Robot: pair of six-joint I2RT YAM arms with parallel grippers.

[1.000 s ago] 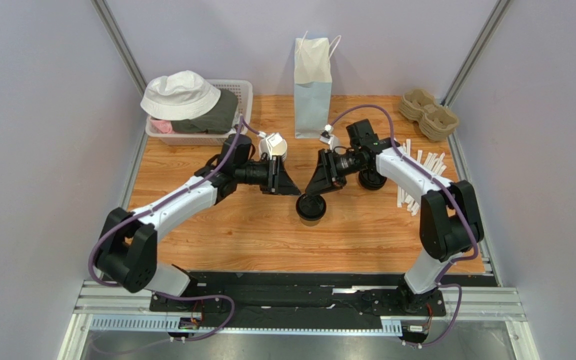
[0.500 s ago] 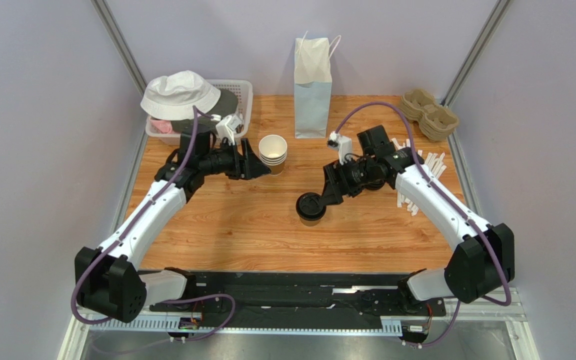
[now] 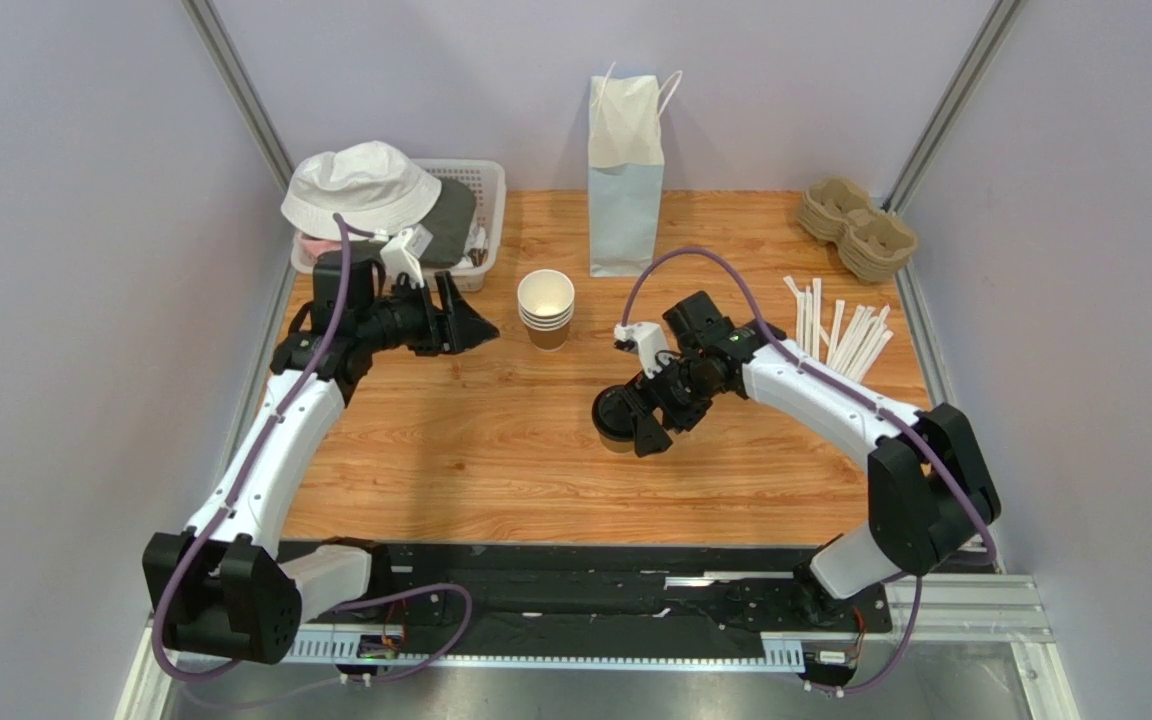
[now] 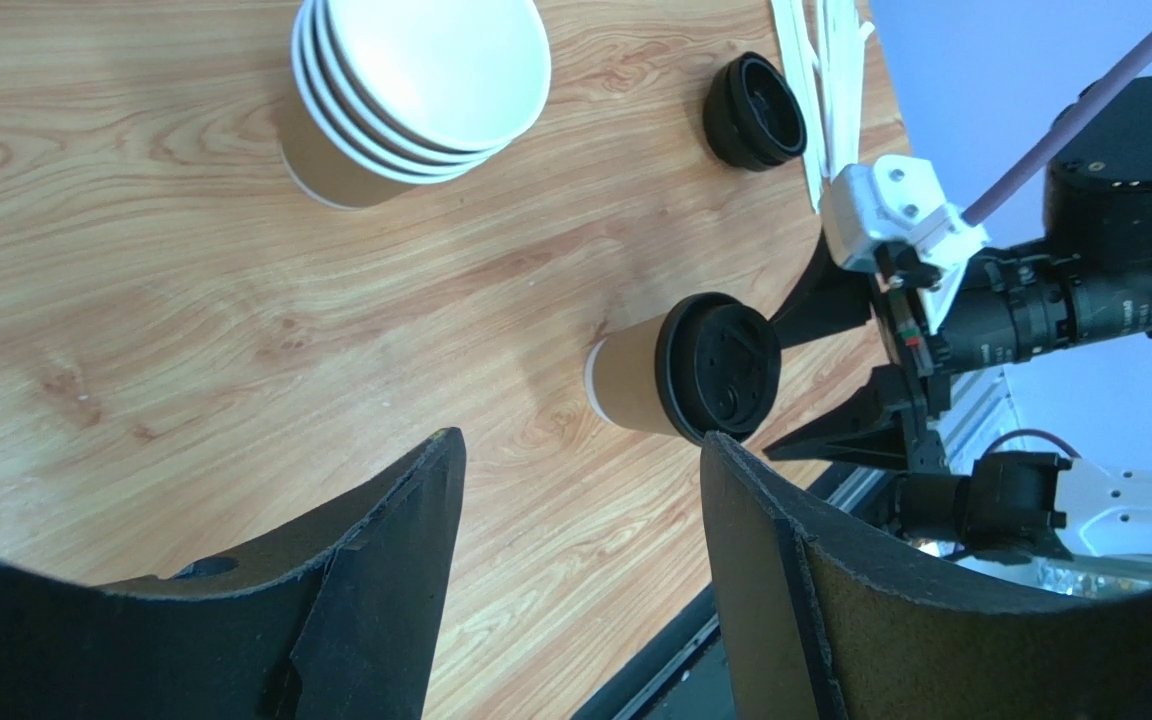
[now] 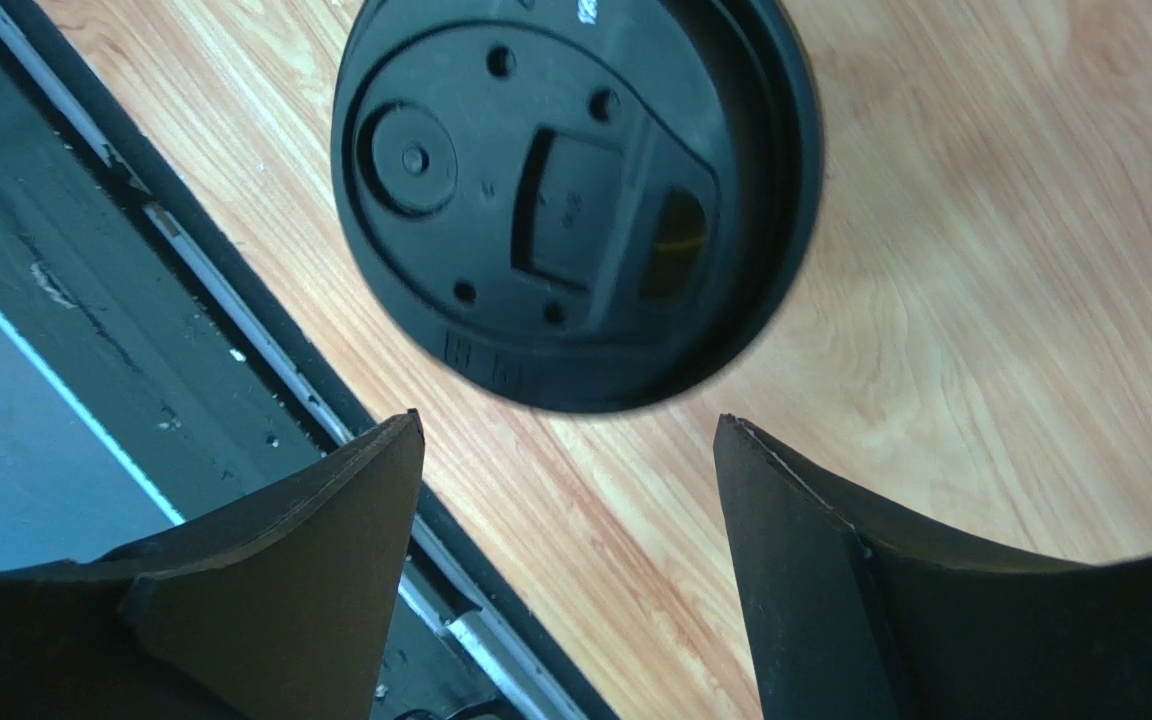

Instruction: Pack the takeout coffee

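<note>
We see the coffee (image 3: 620,416) upright on the bench (image 3: 507,450), lid on, slightly near of centre. Right fingers (image 3: 648,423) sit at its 3 o'clock, spread, pinching nothing. In the right wrist view the lid lies just ahead of the tips, not between them. Cup stack (image 3: 546,305) is at the coffee's 11 o'clock and the bag (image 3: 626,173) stands at 12, against the back wall. Left fingers (image 3: 465,318) are at 9 o'clock of the stack, spread, empty, well apart from the coffee. Straws (image 3: 838,330) lie at 2 o'clock, basket (image 3: 489,188) with hat (image 3: 361,188) at 10. A loose lid (image 4: 755,110) shows in our left wrist view, just beside the straws.
</note>
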